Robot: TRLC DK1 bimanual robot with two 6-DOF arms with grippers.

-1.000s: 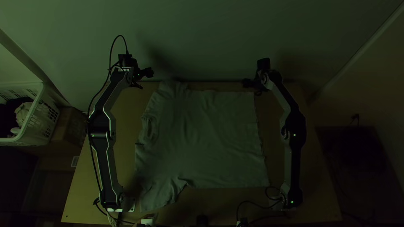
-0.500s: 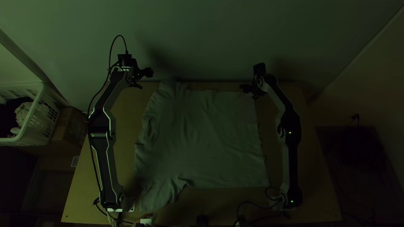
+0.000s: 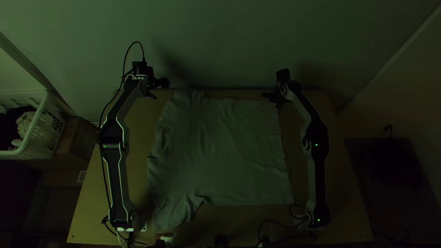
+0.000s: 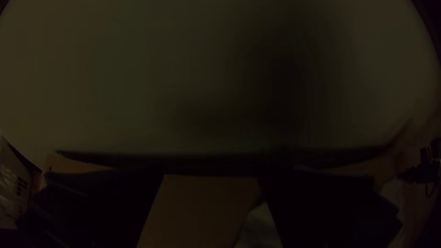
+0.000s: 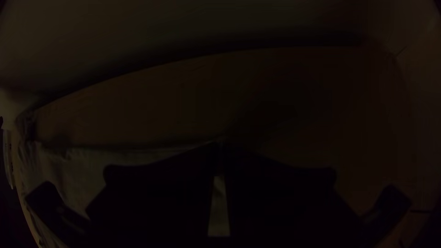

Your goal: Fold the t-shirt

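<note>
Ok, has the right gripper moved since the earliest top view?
Yes: in the top view, the right gripper now sits slightly farther to the near side of the table's far edge.

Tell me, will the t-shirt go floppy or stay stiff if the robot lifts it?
Probably floppy: the t-shirt has soft wrinkles. It looks light for its size, since it's cloth spread out on the table. Lying so flat, it probably won't roll if pushed.

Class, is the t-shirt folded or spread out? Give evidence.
Spread out: the t-shirt lies broad across the table, its sleeves pointing out to opposite sides.
</note>
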